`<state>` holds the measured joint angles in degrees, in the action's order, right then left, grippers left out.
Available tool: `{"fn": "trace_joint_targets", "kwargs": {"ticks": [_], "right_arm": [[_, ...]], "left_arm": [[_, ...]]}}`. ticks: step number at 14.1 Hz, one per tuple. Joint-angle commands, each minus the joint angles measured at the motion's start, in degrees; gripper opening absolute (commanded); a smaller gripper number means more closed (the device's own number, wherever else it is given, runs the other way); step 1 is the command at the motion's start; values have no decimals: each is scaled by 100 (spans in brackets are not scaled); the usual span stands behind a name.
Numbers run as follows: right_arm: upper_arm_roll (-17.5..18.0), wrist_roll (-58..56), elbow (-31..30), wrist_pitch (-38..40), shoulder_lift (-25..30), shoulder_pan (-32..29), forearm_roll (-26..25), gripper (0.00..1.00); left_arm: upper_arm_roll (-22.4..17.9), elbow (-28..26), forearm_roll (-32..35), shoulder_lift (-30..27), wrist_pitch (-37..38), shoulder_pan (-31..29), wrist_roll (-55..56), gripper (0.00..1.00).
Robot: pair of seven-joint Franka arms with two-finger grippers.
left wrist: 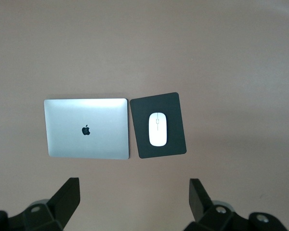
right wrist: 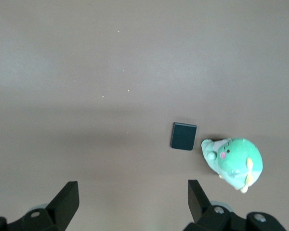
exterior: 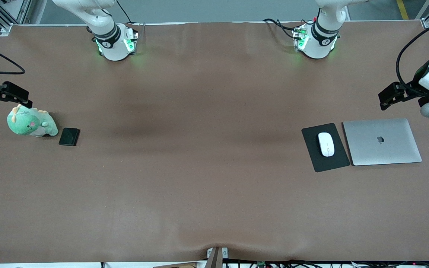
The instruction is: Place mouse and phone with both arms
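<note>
The white mouse (exterior: 326,144) lies on a black mouse pad (exterior: 313,156) toward the left arm's end of the table; it also shows in the left wrist view (left wrist: 157,129). The black phone (exterior: 69,136) lies flat toward the right arm's end, beside a green plush toy; it also shows in the right wrist view (right wrist: 183,136). My left gripper (exterior: 388,98) hangs open and empty high over the table at the left arm's end, its fingers (left wrist: 67,192) wide apart. My right gripper (exterior: 13,96) hangs open and empty over the plush toy's end, its fingers (right wrist: 67,195) wide apart.
A closed silver laptop (exterior: 382,141) lies beside the mouse pad, closer to the left arm's end of the table. A green plush dinosaur (exterior: 31,124) sits beside the phone. A brown cloth (exterior: 207,149) covers the table.
</note>
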<state>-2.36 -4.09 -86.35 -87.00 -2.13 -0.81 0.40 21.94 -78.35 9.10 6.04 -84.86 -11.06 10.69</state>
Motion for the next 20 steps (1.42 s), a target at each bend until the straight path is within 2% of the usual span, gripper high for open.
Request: {"fn": "trace_joint_targets", "kwargs": {"ticks": [1, 4, 6, 8, 9, 13, 15, 20], "right_arm": [[16, 557, 312, 280, -69, 11, 92, 100], [104, 881, 163, 578, 168, -24, 407, 100], [87, 910, 40, 544, 256, -33, 426, 100], [78, 840, 48, 561, 274, -33, 365, 100], [78, 831, 48, 561, 283, -33, 338, 100], [-10, 365, 48, 561, 292, -16, 180, 100], [-19, 312, 48, 570, 283, -7, 162, 100], [-19, 145, 40, 535, 274, -7, 92, 100]], "left_arm": [[-477, -136, -101, -304, 110, 515, -146, 100], [-1373, -426, -119, -533, 101, 1385, -348, 100], [-1534, -584, -294, -664, 101, 1519, -348, 100], [-1980, -830, -365, -823, 49, 1983, -244, 100], [-2061, -918, -513, -893, 23, 2046, -234, 100], [-2071, -1156, -742, -1148, -13, 1907, -234, 100], [-2062, -1253, -1172, -1184, -13, 1512, -234, 100], [-1878, -1262, -1165, -1219, 22, 1204, -225, 100]]}}
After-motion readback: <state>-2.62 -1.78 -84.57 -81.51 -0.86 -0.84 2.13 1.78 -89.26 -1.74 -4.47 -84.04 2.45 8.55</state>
